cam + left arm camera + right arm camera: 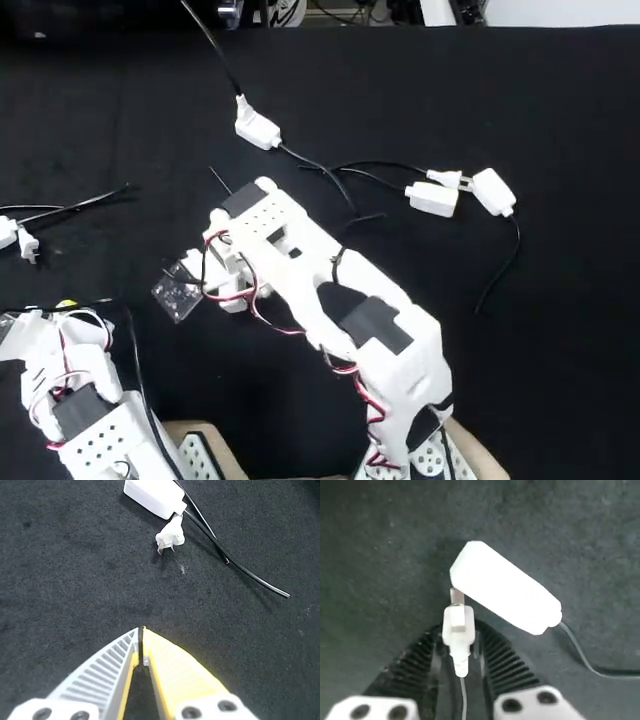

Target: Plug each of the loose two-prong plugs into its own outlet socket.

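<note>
Your right claw (459,632) is clamped on a white two-prong plug (456,620). One prong touches the near end of the white outlet socket (505,587), though you cannot tell whether it is seated. Well apart from that socket, your left claw (141,630) is pressed together on nothing above the black counter (60,580). A loose plug (170,536) lies just beside a second socket (152,497), prongs turned away from it.

Left gripper (141,630) closed, empty; right gripper (458,630) clamped around plug (457,621).
</note>
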`<state>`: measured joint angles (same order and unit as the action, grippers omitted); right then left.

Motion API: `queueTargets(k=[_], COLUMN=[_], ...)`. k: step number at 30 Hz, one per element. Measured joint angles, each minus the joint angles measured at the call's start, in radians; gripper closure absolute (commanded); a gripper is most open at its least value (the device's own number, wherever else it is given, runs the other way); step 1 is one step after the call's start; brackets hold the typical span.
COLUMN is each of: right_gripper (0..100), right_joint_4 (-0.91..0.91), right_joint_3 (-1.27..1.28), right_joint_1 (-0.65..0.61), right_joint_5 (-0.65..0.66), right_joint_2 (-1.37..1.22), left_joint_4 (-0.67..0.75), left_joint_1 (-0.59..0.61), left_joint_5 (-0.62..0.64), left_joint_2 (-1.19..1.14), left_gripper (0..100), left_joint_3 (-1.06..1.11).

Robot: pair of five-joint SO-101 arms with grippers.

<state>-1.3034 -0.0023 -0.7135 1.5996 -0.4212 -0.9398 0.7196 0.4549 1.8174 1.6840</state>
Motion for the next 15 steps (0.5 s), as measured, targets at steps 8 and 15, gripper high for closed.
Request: queueTargets(k=[8, 15], right_gripper=[98.6, 98.6], right_joint_4=[-0.005, -0.003], right_joint_3=[0.000, 0.000], right_joint_1=[0.043, 0.170], right_joint_5=[-0.043, -0.124], right_joint_2=[0.000, 0.011], left_joint_4=[0.000, 0.000], left_joint_1=[0.000, -0.017], left_joint_5=[0.000, 0.000], left_joint_2=[0.000, 0.000], left_gripper=[97, 97], left_joint_3=[0.000, 0.000])
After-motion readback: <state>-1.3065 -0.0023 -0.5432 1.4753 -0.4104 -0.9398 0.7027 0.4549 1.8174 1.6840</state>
